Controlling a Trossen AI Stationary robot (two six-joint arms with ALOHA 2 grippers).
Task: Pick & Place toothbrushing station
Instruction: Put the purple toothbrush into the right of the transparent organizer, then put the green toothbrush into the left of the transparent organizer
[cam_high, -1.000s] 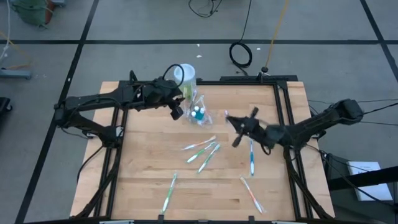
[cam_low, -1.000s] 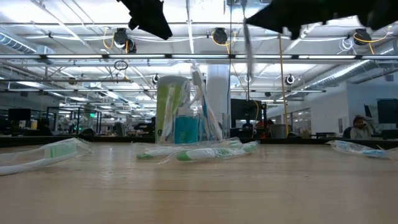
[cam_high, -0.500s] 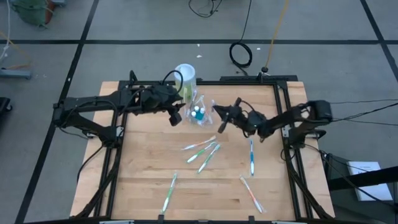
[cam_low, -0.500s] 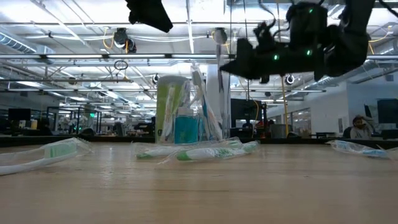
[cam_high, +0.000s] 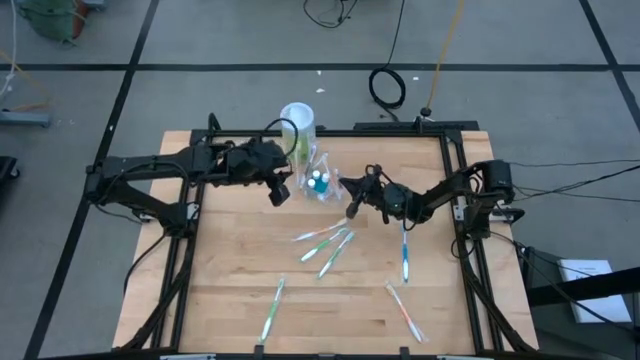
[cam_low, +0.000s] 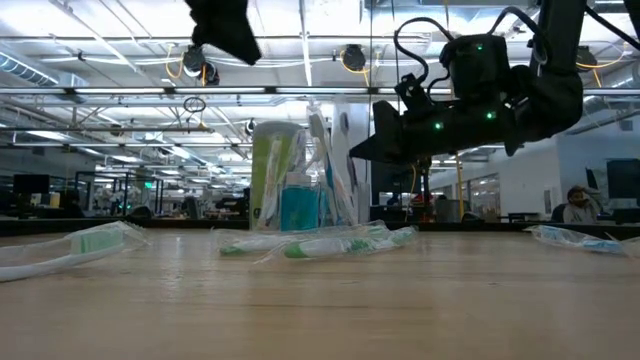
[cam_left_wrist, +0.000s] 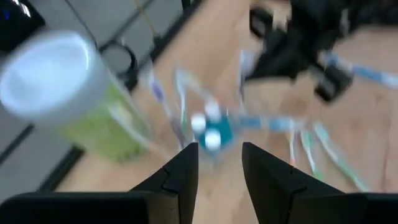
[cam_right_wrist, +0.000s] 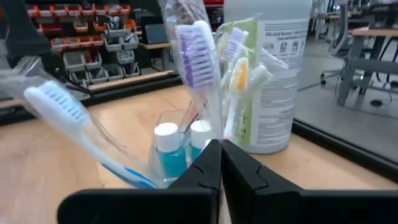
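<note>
Your right gripper (cam_high: 349, 195), fingers pinched shut on a wrapped toothbrush, has swung left to the toothbrushing station (cam_high: 318, 181); left gripper (cam_high: 281, 185), part-open, hovers beside it.

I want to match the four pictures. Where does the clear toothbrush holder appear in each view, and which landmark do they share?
High view: holder near the table's far edge, centre, between both arms.
Low view: holder left of centre, standing on the table.
Left wrist view: holder at centre, just past the claw's fingers.
Right wrist view: holder at centre, close ahead, brushes sticking out.
Shared landmark: the green canister beside it.
</note>
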